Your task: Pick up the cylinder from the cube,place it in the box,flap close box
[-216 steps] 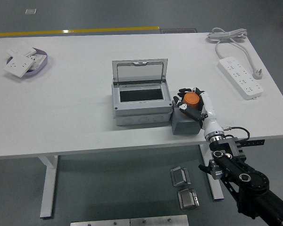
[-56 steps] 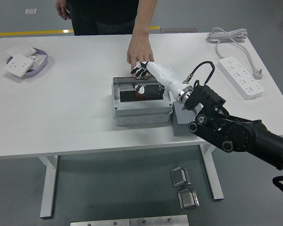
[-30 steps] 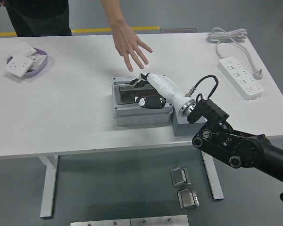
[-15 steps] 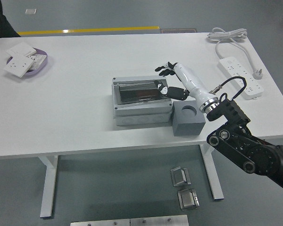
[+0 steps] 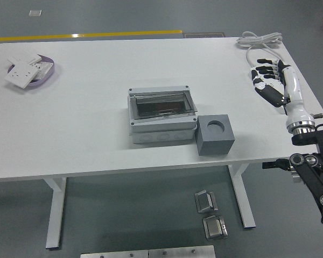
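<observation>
The grey box (image 5: 161, 115) sits mid-table with its clear flap lid down flat over the top. Something dark and reddish shows faintly through the lid; the cylinder itself I cannot make out clearly. The grey cube (image 5: 215, 135) stands just right of the box, and its round top hole is bare. My right hand (image 5: 267, 81) hovers far to the right, over the power strip, with its fingers relaxed and holding nothing. The left arm is out of view.
A white power strip (image 5: 274, 80) with a coiled cable (image 5: 261, 40) lies at the right edge under my hand. A purple tray (image 5: 29, 70) of white switch plates sits at the far left. No person stands at the far side.
My right hand has pulled away from the box, moving right to the table's right edge. The lid stays down. The person's hand left earlier.
</observation>
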Robot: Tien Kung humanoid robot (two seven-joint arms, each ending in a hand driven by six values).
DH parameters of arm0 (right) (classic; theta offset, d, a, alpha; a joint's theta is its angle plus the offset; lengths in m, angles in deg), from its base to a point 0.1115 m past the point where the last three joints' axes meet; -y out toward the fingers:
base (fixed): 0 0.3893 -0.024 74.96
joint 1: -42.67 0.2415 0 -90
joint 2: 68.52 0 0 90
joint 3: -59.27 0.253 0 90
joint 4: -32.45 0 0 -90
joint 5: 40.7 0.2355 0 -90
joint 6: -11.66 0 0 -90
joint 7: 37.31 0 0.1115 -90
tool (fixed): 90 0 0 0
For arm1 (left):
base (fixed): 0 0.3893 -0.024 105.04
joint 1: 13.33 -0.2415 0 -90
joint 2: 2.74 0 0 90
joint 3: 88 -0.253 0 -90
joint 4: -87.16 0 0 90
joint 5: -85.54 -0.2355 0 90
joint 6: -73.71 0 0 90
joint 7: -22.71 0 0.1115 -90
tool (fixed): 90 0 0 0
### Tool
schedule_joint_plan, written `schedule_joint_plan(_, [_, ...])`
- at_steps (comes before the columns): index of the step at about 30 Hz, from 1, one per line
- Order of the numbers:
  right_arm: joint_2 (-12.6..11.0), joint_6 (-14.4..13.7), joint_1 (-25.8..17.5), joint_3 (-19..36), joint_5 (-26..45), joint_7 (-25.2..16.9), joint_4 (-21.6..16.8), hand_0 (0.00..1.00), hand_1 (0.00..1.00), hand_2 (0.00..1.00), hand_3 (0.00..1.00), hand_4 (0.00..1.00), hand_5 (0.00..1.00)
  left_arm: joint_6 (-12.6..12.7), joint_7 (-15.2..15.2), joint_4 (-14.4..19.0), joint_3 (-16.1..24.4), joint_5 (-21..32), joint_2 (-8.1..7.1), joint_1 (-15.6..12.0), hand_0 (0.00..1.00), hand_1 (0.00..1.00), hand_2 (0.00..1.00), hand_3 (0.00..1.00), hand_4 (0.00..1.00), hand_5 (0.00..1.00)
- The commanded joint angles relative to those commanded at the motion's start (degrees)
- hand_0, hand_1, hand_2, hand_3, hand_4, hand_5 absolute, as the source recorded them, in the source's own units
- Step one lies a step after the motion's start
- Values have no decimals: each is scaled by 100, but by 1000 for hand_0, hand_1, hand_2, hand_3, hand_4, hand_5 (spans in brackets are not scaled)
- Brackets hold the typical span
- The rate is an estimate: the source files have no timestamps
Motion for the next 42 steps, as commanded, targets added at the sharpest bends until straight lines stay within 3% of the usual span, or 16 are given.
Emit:
schedule_joint_plan(6, [119,74,-121,828,509,-209,1,651,624,610,676,622,318,-8,2,0,-27,14,-32,8,597,619,601,610,672,298])
schedule_joint_plan(12, [172,218,-138,1219,836,-374,-1,652,626,610,673,623,317,-22,17,0,-20,-1,-86,30,597,620,600,611,672,298])
schedule_joint_plan(26, [207,384,-294,1599,1018,-500,-25,692,655,641,683,645,294,-32,35,0,52,11,-56,-51,597,619,600,611,672,299])
schedule_joint_plan(27, [214,380,-302,1623,1003,-497,-32,748,685,677,708,716,267,-31,36,0,64,18,-41,-60,597,619,601,612,672,299])
schedule_joint_plan(42, [250,356,-354,1638,924,-471,-49,764,686,679,708,705,273,-34,53,0,121,44,0,-23,596,619,601,611,672,299])
